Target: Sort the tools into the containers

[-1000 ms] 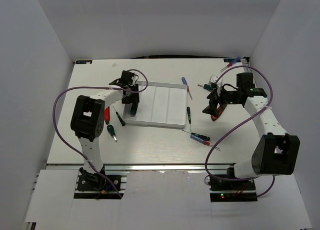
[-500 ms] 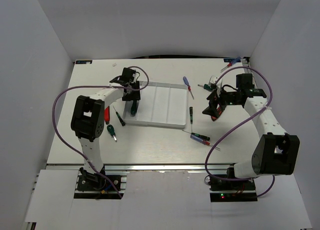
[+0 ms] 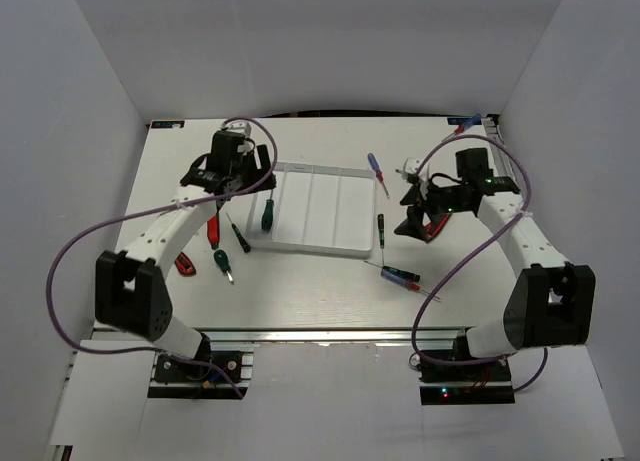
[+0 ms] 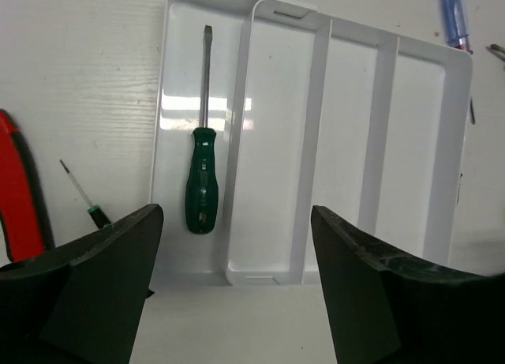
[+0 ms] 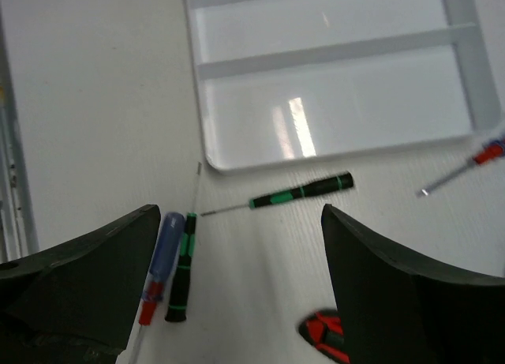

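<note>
The white tray [image 3: 340, 243] has four long compartments. A green-handled screwdriver [image 3: 266, 213] lies in its leftmost one, also in the left wrist view [image 4: 201, 186]. My left gripper [image 3: 243, 173] is open and empty, raised above the tray's left side [image 4: 237, 301]. My right gripper [image 3: 415, 221] is open and empty [image 5: 241, 301], over the table right of the tray. Under it lie a blue screwdriver [image 5: 162, 265], two black-and-green precision drivers [image 5: 304, 192] [image 5: 183, 277] and the red-and-black pliers [image 5: 327, 336].
Left of the tray lie a red-handled tool [image 3: 212, 226], a thin green driver [image 3: 240, 236] and another green-handled driver [image 3: 222, 264]. A red-and-blue driver [image 3: 400, 275] lies by the tray's back right corner. More tools lie at the far right corner [image 3: 465, 126]. White walls enclose the table.
My left gripper has let go of the green screwdriver, which now lies in the leftmost compartment, and has risen and drawn back to the left. My right gripper has shifted slightly left.
</note>
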Controlling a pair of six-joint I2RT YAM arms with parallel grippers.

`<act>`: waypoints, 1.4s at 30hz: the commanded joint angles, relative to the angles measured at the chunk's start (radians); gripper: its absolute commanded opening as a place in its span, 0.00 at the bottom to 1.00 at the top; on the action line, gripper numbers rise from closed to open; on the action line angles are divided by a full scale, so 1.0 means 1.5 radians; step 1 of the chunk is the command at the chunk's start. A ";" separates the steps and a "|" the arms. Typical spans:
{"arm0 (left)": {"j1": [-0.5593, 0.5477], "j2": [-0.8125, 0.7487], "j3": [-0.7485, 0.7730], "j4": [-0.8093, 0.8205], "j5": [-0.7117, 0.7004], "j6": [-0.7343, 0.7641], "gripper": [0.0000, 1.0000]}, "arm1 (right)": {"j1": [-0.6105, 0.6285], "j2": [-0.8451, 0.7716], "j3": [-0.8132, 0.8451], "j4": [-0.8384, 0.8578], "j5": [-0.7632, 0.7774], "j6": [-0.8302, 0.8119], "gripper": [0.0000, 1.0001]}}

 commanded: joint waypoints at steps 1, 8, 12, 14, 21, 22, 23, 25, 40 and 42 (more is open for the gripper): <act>0.013 -0.100 -0.068 -0.004 0.004 -0.035 0.88 | 0.086 0.023 0.022 0.005 -0.015 0.038 0.89; 0.033 -0.328 -0.167 -0.062 -0.049 -0.096 0.98 | 0.324 0.094 0.052 0.139 0.105 0.230 0.89; 0.034 -0.402 -0.154 -0.111 -0.082 -0.110 0.98 | 0.481 0.173 0.124 0.195 0.195 0.388 0.88; 0.034 -0.430 -0.123 -0.138 -0.109 -0.112 0.98 | 0.546 0.231 0.191 0.209 0.234 0.433 0.89; 0.034 -0.483 -0.047 -0.182 -0.128 -0.109 0.98 | 0.670 0.451 0.413 0.232 0.385 0.689 0.89; 0.034 -0.490 -0.039 -0.190 -0.129 -0.111 0.98 | 0.681 0.469 0.434 0.233 0.440 0.724 0.89; 0.033 -0.496 -0.034 -0.193 -0.129 -0.114 0.98 | 0.701 0.484 0.452 0.236 0.463 0.736 0.89; 0.034 -0.514 -0.024 -0.204 -0.136 -0.116 0.98 | 0.716 0.520 0.489 0.254 0.534 0.780 0.89; 0.034 -0.563 0.010 -0.261 -0.160 -0.142 0.98 | 0.763 0.680 0.625 0.359 0.747 0.839 0.82; 0.034 -0.567 0.006 -0.262 -0.158 -0.143 0.98 | 0.767 0.689 0.621 0.359 0.744 0.851 0.81</act>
